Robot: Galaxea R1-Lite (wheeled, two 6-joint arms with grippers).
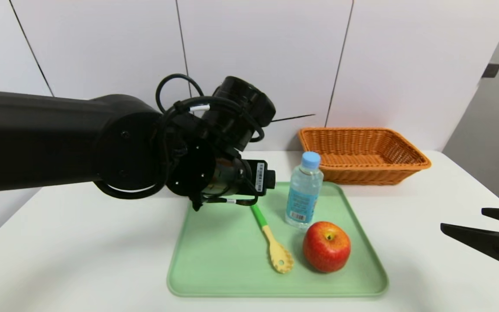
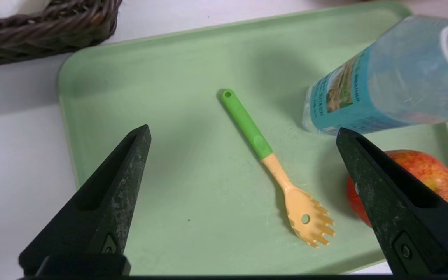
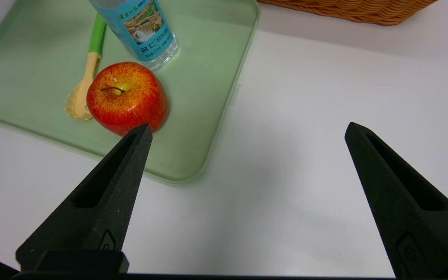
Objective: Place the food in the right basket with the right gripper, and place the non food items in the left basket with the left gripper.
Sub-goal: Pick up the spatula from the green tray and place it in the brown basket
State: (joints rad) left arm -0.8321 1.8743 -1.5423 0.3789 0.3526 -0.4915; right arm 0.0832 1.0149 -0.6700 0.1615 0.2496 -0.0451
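On the green tray point(image 1: 215, 260) lie a yellow slotted spoon point(image 1: 275, 242) with a green handle, a red-yellow apple point(image 1: 326, 246) and an upright water bottle point(image 1: 303, 190). My left gripper point(image 2: 242, 130) hangs open above the tray, the spoon point(image 2: 278, 171) showing between its fingers. The dark brown left basket point(image 2: 41, 35) stands beyond the tray's corner with something white point(image 2: 10, 6) inside; the left arm hides it in the head view. My right gripper point(image 1: 462, 219) is open over bare table right of the tray. The orange right basket point(image 1: 362, 175) stands behind the tray, empty.
The bulky left arm point(image 1: 102, 143) reaches across the left half of the table above the tray's back edge. A white wall stands close behind the baskets. The table's right edge lies just past the right gripper.
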